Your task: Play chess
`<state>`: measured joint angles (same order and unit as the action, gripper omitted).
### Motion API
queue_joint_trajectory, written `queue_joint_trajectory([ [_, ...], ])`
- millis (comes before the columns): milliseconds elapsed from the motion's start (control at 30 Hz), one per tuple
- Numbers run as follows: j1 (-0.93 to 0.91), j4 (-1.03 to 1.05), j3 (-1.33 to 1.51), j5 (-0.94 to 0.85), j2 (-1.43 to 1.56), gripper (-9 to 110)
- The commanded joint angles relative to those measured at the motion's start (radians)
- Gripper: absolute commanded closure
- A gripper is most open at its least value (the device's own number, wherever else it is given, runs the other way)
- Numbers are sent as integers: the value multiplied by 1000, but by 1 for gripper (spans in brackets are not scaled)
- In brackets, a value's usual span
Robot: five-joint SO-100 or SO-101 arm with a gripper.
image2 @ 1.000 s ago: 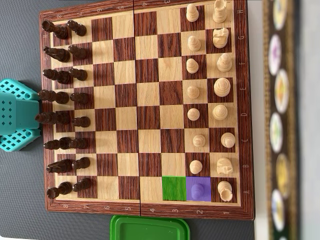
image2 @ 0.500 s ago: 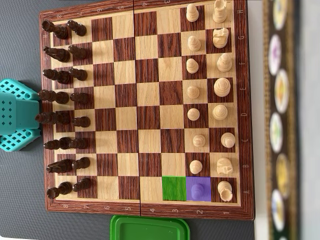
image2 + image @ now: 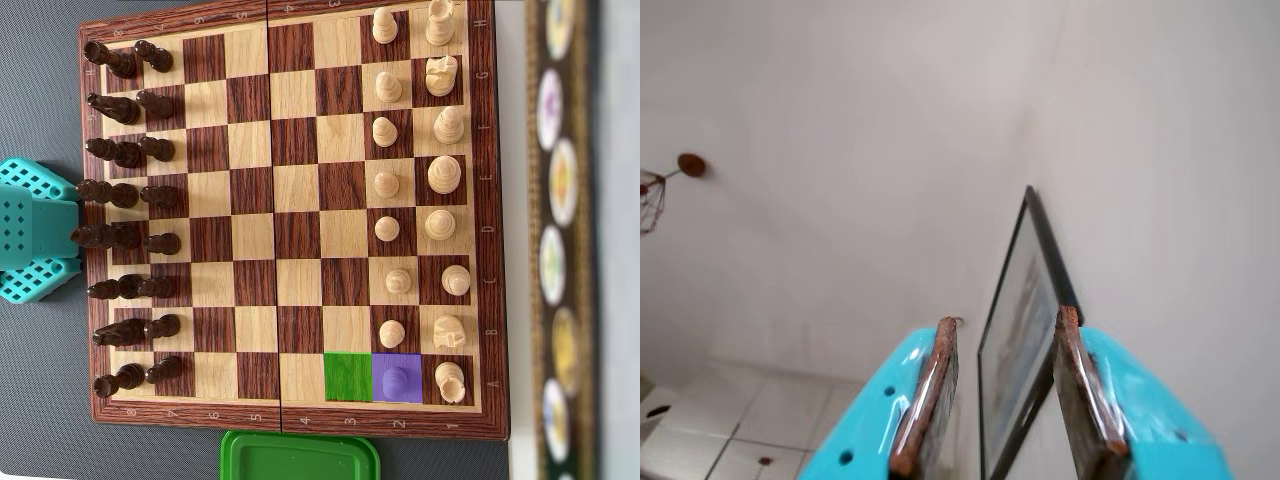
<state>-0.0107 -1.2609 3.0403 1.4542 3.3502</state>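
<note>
In the overhead view a wooden chessboard lies on a grey mat. Dark pieces fill the two left columns and light pieces the two right columns. One pawn stands on a square tinted purple near the bottom right, and the square to its left is tinted green. The teal arm sits off the board's left edge. In the wrist view my gripper points up at a white wall. It is open, its brown-padded fingers are apart, and nothing is between them.
A green plastic container lies just below the board's bottom edge. A patterned strip with round designs runs along the right side. In the wrist view a black picture frame and a wire lamp hang on the wall.
</note>
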Motion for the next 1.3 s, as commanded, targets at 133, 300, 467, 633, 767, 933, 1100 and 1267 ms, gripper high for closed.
queue_joint_trajectory([
  [133, -8, 601, -172, -8, -11, 87],
  [300, -32, 1028, -285, -8, -12, 87],
  [467, -89, 1451, -397, -8, -20, 87],
  [633, -129, 1746, -460, -6, -21, 86],
  [767, -150, 1888, -456, -6, -23, 86],
  [933, -160, 2066, -453, -6, -23, 86],
  [1100, -158, 2217, -453, -6, -25, 86],
  [1267, -158, 2295, -465, -3, -129, 86],
])
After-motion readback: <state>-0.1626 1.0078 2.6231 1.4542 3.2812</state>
